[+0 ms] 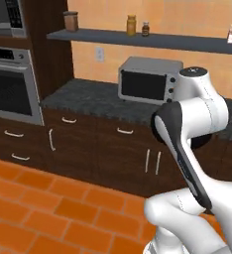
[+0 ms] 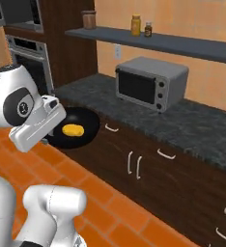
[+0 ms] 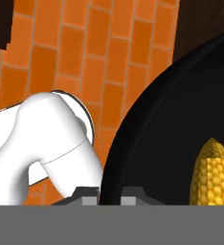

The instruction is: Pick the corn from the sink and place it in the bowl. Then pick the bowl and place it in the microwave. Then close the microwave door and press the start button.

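While my gripper (image 3: 109,196) pinches the bowl (image 2: 81,137) rim nearly closed, I log corn (image 2: 73,130) inside, its cob end cut off at my hand view's edge.

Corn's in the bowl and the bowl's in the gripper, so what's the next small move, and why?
Probably carry the round black bowl up and left toward the built-in black microwave. The yellow corn cob already lies inside the bowl, and the gripper pinches its rim, holding it in the air above the orange tiled floor, so transport is what remains.
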Robot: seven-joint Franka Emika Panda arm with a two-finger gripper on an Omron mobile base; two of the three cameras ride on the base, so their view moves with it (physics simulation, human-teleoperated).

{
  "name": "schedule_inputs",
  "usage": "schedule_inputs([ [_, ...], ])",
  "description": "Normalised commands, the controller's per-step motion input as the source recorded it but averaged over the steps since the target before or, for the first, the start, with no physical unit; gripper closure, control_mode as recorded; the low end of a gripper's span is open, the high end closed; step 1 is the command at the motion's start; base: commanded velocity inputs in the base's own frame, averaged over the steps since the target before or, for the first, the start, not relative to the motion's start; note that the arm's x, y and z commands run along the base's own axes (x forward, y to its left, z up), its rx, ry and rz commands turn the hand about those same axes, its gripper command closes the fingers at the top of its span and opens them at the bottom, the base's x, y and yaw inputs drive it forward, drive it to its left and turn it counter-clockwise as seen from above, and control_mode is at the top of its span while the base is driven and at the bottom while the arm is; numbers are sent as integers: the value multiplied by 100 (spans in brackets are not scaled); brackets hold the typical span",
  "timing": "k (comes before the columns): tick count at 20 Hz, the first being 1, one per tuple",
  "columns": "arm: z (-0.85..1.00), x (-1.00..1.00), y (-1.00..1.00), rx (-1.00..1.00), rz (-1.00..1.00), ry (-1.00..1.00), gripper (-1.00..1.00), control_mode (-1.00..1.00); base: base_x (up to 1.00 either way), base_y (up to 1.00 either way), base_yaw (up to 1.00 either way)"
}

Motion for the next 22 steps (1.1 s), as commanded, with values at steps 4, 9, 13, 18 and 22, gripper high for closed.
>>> schedule_inputs([
  [4,0,0,0,0,0,0,100,100,100,0,71],
  [9,0,0,0,0,0,0,100,100,100,0,71],
  [13,0,0,0,0,0,0,100,100,100,0,69],
  [18,0,0,0,0,0,0,100,100,100,0,61],
  [22,0,0,0,0,0,0,100,100,100,26,-16],
])
